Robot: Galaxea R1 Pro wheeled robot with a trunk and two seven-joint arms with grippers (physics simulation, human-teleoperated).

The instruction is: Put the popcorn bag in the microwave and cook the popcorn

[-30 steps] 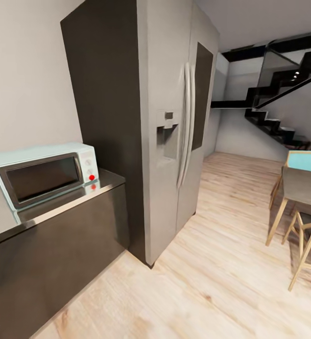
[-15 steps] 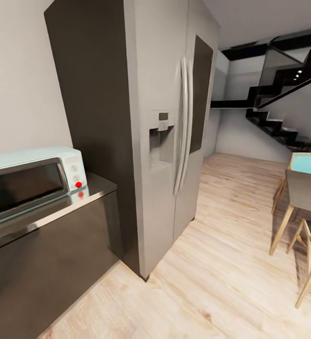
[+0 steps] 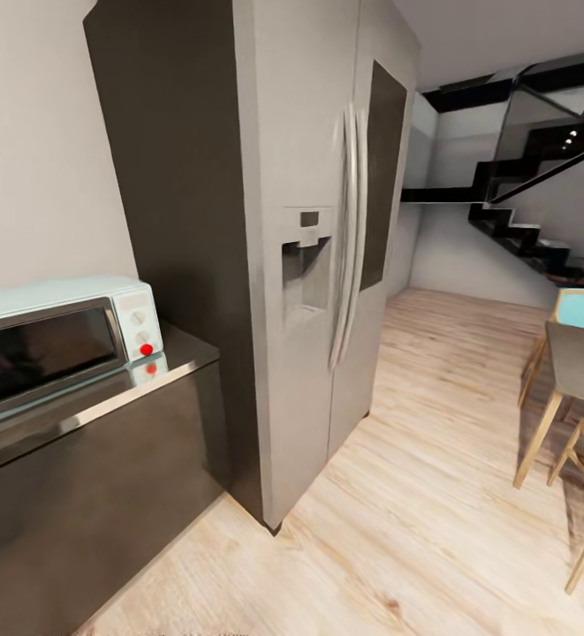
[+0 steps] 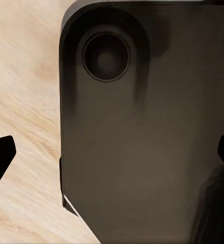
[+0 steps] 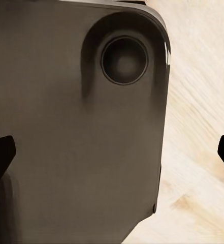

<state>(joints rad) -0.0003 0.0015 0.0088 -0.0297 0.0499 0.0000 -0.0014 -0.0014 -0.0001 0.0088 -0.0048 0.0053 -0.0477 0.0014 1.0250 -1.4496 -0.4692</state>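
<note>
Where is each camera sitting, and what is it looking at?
Head view: up on the robot's head, facing the microwave on the countertop, the fridge, stairs and wooden floor.
Left wrist view: by the left hand, looking down past its dark fingertips at the robot's own dark base.
Right wrist view: by the right hand, looking down at that base too.
Shared: both wrist views show the base and the pale wooden floor.

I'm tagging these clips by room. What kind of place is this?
Most likely a home kitchen: a microwave sits on a steel countertop beside a tall fridge, with a staircase beyond.
</note>
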